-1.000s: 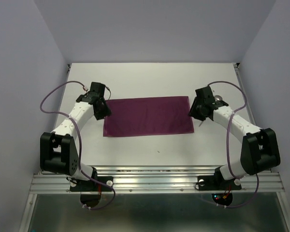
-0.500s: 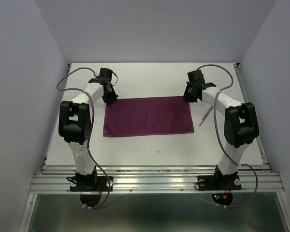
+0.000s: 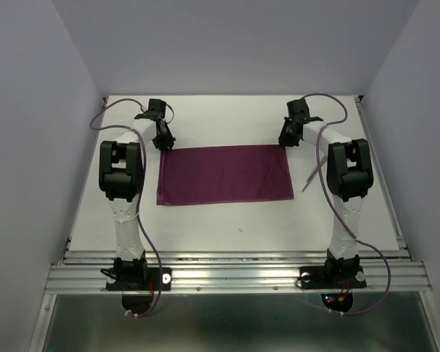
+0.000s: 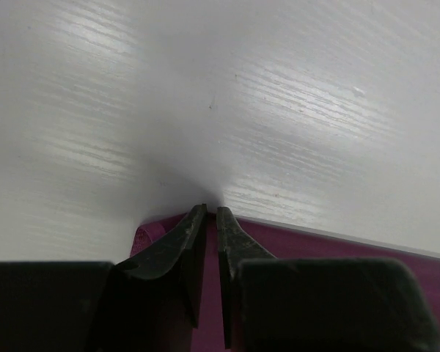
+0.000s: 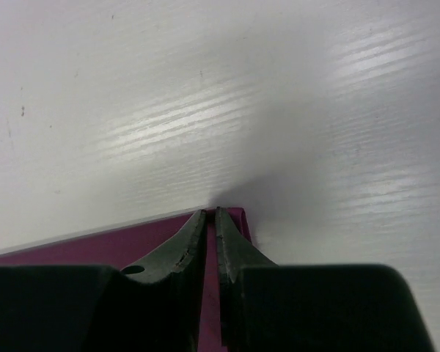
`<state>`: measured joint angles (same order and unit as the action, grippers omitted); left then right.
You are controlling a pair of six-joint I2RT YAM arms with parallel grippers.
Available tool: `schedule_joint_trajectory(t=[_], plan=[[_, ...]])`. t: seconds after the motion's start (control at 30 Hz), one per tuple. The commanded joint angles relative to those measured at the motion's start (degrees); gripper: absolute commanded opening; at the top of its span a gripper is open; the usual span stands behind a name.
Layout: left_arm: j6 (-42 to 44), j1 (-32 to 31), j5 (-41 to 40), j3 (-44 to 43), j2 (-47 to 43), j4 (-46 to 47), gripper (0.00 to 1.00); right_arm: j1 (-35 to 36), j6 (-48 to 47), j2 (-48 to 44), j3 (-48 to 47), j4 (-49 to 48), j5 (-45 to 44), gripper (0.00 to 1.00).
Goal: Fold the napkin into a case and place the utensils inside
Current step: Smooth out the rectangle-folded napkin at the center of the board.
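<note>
Now clamped on napkin [image 3: 224,174] at both far corners: left gripper [image 4: 211,213] on left corner, right gripper [image 5: 210,214] on right; napkin flat on surface [image 3: 227,220], utensil [image 3: 311,177] just beside.

plum-purple napkin [image 3: 225,174] flat on white worktop [image 3: 205,220], wide rectangle, long edges running left-right. left pincer [image 3: 163,144] down at napkin's far-left corner. right pincer [image 3: 284,142] down at far-right corner. whether either one pinches cloth: too small to read. left arm [image 3: 121,176] and right arm [image 3: 348,176] stretched far from bases at near edge. thin silver utensil [image 3: 309,178] lies slanted on worktop just right of napkin, beside right arm, apart from cloth.
</note>
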<state>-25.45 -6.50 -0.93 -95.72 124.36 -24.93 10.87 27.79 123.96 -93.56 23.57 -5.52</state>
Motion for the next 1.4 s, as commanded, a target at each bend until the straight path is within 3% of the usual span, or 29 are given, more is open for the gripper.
schedule_joint_trajectory(t=[0.0,0.13,0.3,0.63,0.83,1.07,1.37], plan=[[1.46,0.35,-0.92,-1.66,0.63,-1.26,0.23,-0.5,-1.07,1.02,-2.24,-0.46,2.79,0.15],[0.49,-0.09,-1.79,-0.52,-3.48,-0.65,0.23,2.56,-1.68,-3.28,-2.15,-0.72,2.1,0.16],[-0.91,-2.98,-1.54,2.38,-9.65,0.76,0.31,9.59,-1.25,-5.49,-3.91,-0.72,2.0,0.17],[-5.92,-9.31,14.71,3.44,-5.89,7.69,0.31,16.37,2.88,5.92,-14.8,-0.81,11.84,0.17],[-6.98,-10.99,19.56,-1.22,0.62,9.28,0.29,16.9,4.55,10.07,-18.94,-1.25,15.97,0.13],[-6.89,-11.08,17.72,-3.59,5.46,8.15,0.28,16.9,4.73,12.27,-19.29,-1.16,14.58,0.11],[-4.43,-10.55,12.71,-0.52,2.91,6.74,0.27,11.29,4.12,5.87,-8.77,-1.86,10.09,0.11]])
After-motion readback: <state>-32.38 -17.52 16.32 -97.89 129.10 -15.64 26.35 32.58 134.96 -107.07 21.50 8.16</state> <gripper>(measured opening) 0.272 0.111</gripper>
